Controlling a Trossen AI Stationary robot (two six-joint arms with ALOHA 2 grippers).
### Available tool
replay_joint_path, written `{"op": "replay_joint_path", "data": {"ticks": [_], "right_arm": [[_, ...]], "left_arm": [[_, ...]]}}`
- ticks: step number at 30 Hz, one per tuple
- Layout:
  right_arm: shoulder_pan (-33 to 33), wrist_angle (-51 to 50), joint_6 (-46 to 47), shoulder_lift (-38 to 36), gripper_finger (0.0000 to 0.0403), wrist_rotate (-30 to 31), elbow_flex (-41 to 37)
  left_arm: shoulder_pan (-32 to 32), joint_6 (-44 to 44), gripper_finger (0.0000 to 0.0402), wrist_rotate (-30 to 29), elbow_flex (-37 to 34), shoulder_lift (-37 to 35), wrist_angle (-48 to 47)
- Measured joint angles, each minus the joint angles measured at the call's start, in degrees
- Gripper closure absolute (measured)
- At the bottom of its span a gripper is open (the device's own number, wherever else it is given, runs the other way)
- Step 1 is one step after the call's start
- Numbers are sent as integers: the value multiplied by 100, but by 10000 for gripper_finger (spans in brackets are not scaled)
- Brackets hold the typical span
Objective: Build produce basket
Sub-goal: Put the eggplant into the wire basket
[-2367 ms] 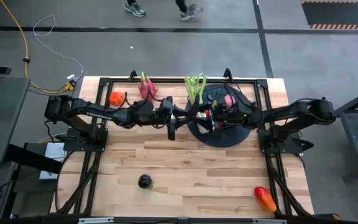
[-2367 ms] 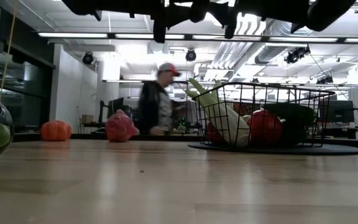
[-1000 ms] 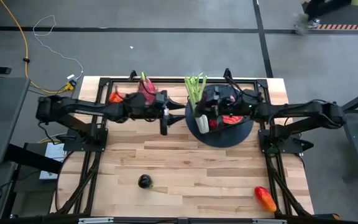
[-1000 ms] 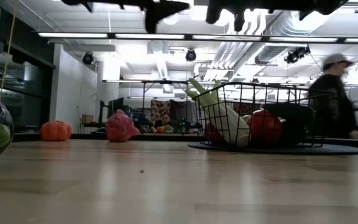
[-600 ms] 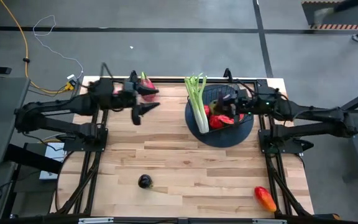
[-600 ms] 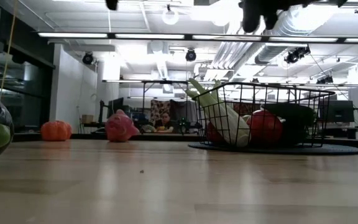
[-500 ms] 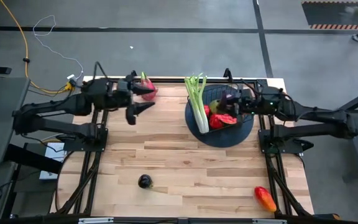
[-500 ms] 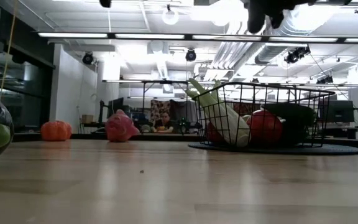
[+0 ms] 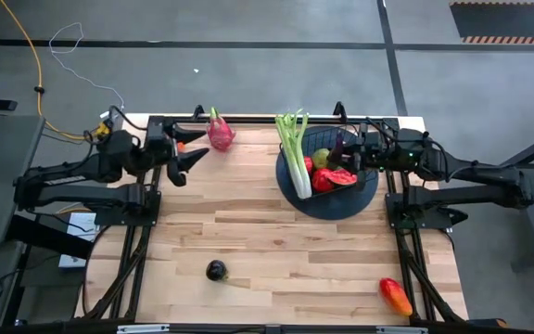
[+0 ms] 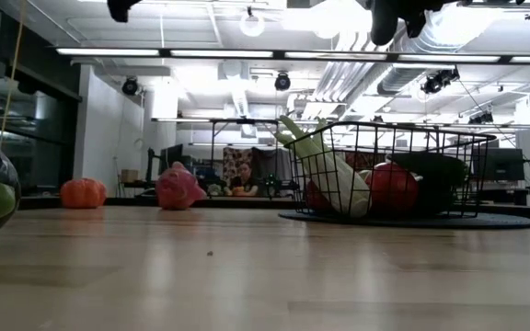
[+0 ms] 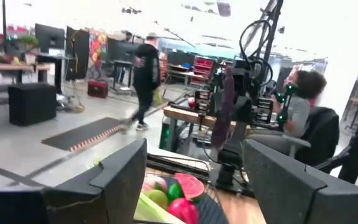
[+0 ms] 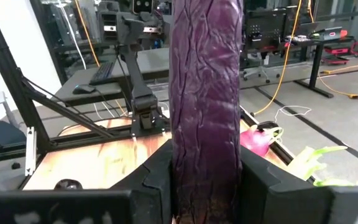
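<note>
Right gripper (image 12: 205,180) clamped on eggplant (image 12: 207,93) above basket (image 9: 327,167); left gripper (image 9: 185,160) empty, fingers apart.

Right gripper hung over the basket's right part, eggplant upright between its fingers. Left gripper sat left of the basket, beside the dragon fruit (image 9: 220,134), nothing between its jaws. Basket held celery (image 9: 294,153), leaning over the rim, plus red and green fruit and a watermelon slice. Dark fruit (image 9: 215,270) and mango (image 9: 395,296) lay well away from the basket at the near table edge; an orange fruit (image 10: 83,193) sat left of the dragon fruit. Risk: a release from this height could bounce the eggplant off the piled fruit and over the low rim, or nudge the celery out. Table (image 9: 286,241) was pale wood; basket on a dark round mat (image 10: 513,221). Workshop beyond: ceiling lights, desks, a seated person and a walking one.
</note>
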Motion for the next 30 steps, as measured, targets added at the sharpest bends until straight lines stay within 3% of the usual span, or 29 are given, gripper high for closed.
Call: {"op": "replay_joint_path", "data": {"ticks": [3, 6, 11, 14, 18, 23, 30], "right_arm": [[0, -13, -39, 1, 299, 0, 0], [0, -44, 65, 2, 299, 0, 0], [0, -85, 155, 4, 299, 355, 9], [-94, -947, -79, 126, 299, 811, 373], [-437, -2852, -701, 669, 299, 898, 1333], [-1002, -4796, -2416, 1723, 299, 898, 2339], [-1726, -5184, -4821, 3076, 299, 949, 2472]], "left_arm": [[-2, 37, 163, -101, 0, -168, -311], [-2, -70, 201, -157, 0, -258, -679], [-46, -356, 317, -116, 0, -310, -1029], [-93, -514, 386, -19, 0, -308, -1058], [-148, -498, 389, -134, 0, -305, -1061], [-146, -475, 398, -334, 0, -282, -1064], [-146, -345, 401, -359, 0, -282, -1063]]}}
